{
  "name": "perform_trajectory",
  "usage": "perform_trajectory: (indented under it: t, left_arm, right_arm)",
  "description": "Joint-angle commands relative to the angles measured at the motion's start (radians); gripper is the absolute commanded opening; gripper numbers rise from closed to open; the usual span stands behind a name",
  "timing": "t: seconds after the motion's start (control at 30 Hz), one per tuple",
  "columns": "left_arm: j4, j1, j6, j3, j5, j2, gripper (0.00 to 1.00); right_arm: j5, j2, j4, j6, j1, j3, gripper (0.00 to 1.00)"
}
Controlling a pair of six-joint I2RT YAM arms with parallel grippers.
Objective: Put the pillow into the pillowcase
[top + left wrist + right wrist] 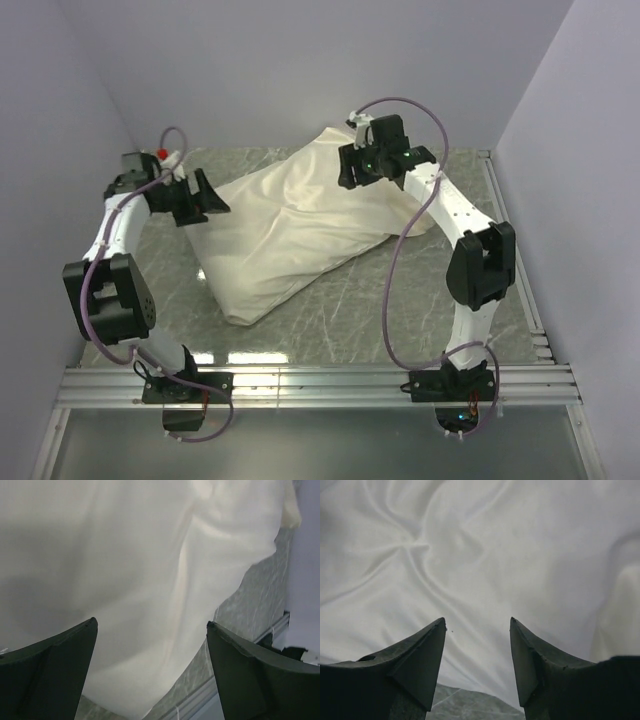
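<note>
**Two arms at a cream bundle on the desk.** The pillowcase (300,235) lies as a wrinkled, limp-skinned heap on the green-veined desk (330,305), between the two hands.

The left hand (152,624) hangs at the heap's left edge. Its jaws stand wide apart and hold nothing. In the left wrist view the cloth fills the field beyond the two dark fingers (60,665). Bare desk shows past the finger on the right of that view and low down between the two fingers.

The right hand (477,621) hangs over the far right part of the heap. Its jaws are parted, though less widely than the left's, and no fold is caught between them. In the right wrist view the creased cloth spreads ahead of the fingers (540,665), and a strip of desk shows between their bases.

The end of the heap nearest the arm bases looks fuller than the far end, which tapers to a loose corner beside the right hand. The pillow cannot be told apart from the cover in any view, so whether it lies inside cannot be told.
</note>
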Motion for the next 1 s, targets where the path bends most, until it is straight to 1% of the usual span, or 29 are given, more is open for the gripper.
perform_trajectory:
  t: [0.0, 0.03, 0.07, 0.13, 0.2, 0.3, 0.37, 0.4, 0.43, 0.47, 0.57, 0.6, 0.63, 0.67, 0.73, 0.77, 0.83, 0.87, 0.9, 0.97]
  left_arm:
    - [0.006, -0.063, 0.023, -0.047, -0.059, 0.025, 0.96]
    - [0.009, -0.070, 0.018, -0.051, -0.084, 0.030, 0.96]
    - [0.014, -0.075, 0.014, -0.054, -0.092, 0.034, 0.95]
    - [0.029, -0.073, 0.012, -0.064, -0.093, 0.044, 0.96]
    - [0.041, -0.075, 0.004, -0.076, -0.102, 0.051, 0.96]
    - [0.054, -0.078, -0.005, -0.079, -0.115, 0.068, 0.97]
    - [0.061, -0.078, -0.013, -0.073, -0.138, 0.083, 0.97]
    - [0.064, -0.078, -0.019, -0.068, -0.154, 0.090, 0.97]
    - [0.068, -0.079, -0.022, -0.064, -0.171, 0.097, 0.97]
    - [0.074, -0.079, -0.023, -0.050, -0.185, 0.115, 0.97]
    - [0.057, -0.079, -0.017, -0.001, -0.220, 0.172, 0.97]
    - [0.049, -0.079, -0.014, 0.014, -0.222, 0.186, 0.97]
    - [0.039, -0.079, -0.014, 0.031, -0.222, 0.198, 0.97]
    - [0.026, -0.081, -0.014, 0.057, -0.224, 0.212, 0.97]
    - [0.028, -0.079, -0.014, 0.071, -0.231, 0.212, 0.98]
    - [0.034, -0.079, -0.010, 0.079, -0.236, 0.206, 0.98]
    - [0.034, -0.078, 0.000, 0.094, -0.253, 0.202, 0.98]
    - [0.031, -0.078, 0.006, 0.114, -0.254, 0.192, 0.98]
    - [0.035, -0.079, 0.009, 0.120, -0.251, 0.185, 0.98]
    - [0.048, -0.081, 0.007, 0.128, -0.219, 0.156, 0.98]
  right_arm:
    - [0.084, 0.125, 0.000, -0.052, -0.116, -0.029, 0.60]
    - [0.095, 0.142, -0.002, -0.050, -0.142, -0.035, 0.58]
    - [0.098, 0.171, -0.002, -0.050, -0.184, -0.044, 0.58]
    - [0.088, 0.199, -0.017, -0.055, -0.228, -0.046, 0.57]
    - [0.074, 0.231, -0.042, -0.058, -0.268, -0.041, 0.53]
    - [0.101, 0.239, -0.066, -0.068, -0.279, -0.081, 0.48]
    - [0.164, 0.251, -0.111, -0.088, -0.279, -0.098, 0.42]
    - [0.225, 0.266, -0.138, -0.107, -0.281, -0.096, 0.40]
    - [0.229, 0.285, -0.228, -0.130, -0.287, -0.087, 0.38]
    - [0.244, 0.315, -0.261, -0.136, -0.293, -0.049, 0.34]
    - [0.308, 0.341, -0.376, -0.234, -0.301, -0.056, 0.34]
    - [0.298, 0.349, -0.416, -0.290, -0.301, -0.062, 0.34]
    - [0.283, 0.354, -0.495, -0.314, -0.298, -0.073, 0.34]
    - [0.238, 0.337, -0.516, -0.332, -0.296, -0.129, 0.34]
    - [0.197, 0.293, -0.551, -0.403, -0.272, -0.209, 0.34]
    - [0.139, 0.235, -0.559, -0.426, -0.231, -0.302, 0.34]
    - [0.071, 0.173, -0.576, -0.473, -0.166, -0.390, 0.35]
    - [0.028, 0.114, -0.582, -0.483, -0.094, -0.458, 0.35]
    - [-0.057, 0.084, -0.583, -0.490, -0.059, -0.484, 0.36]
    - [-0.108, 0.006, -0.588, -0.490, -0.002, -0.500, 0.39]
